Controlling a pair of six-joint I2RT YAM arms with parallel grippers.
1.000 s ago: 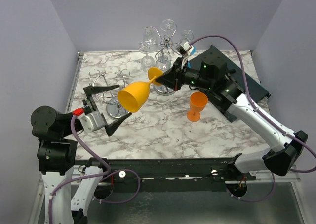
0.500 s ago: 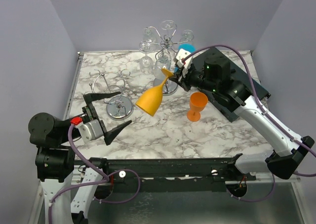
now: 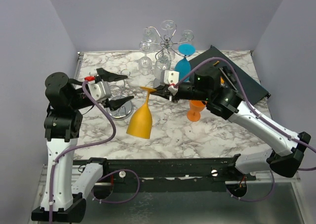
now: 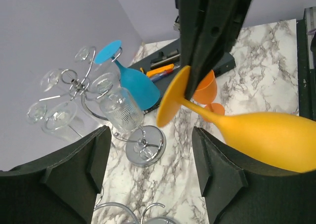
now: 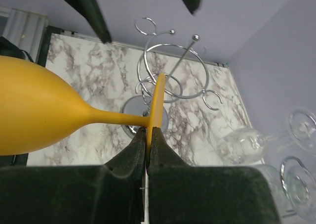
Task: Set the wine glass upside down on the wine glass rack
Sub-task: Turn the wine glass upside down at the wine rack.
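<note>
My right gripper (image 3: 157, 90) is shut on the flat foot (image 5: 157, 105) of the yellow wine glass (image 3: 139, 121). The glass is held nearly level above the table, bowl toward the near side. The empty chrome rack (image 3: 120, 78) stands just left of it, and its hooks (image 5: 170, 70) lie straight behind the foot in the right wrist view. My left gripper (image 3: 114, 89) is open and empty, hovering over that rack. In the left wrist view the glass's foot (image 4: 173, 103) is beyond its jaws and the bowl (image 4: 256, 135) is off to their right.
A second rack (image 3: 165, 41) at the back holds several clear glasses and a blue glass (image 3: 183, 66). A small orange glass (image 3: 196, 108) stands upright under my right arm. A black case (image 3: 242, 80) lies at the back right.
My right gripper swung the yellow glass's bowl round toward the near side and brought it nearer. My left arm shifted a little toward the back, above the empty rack.
</note>
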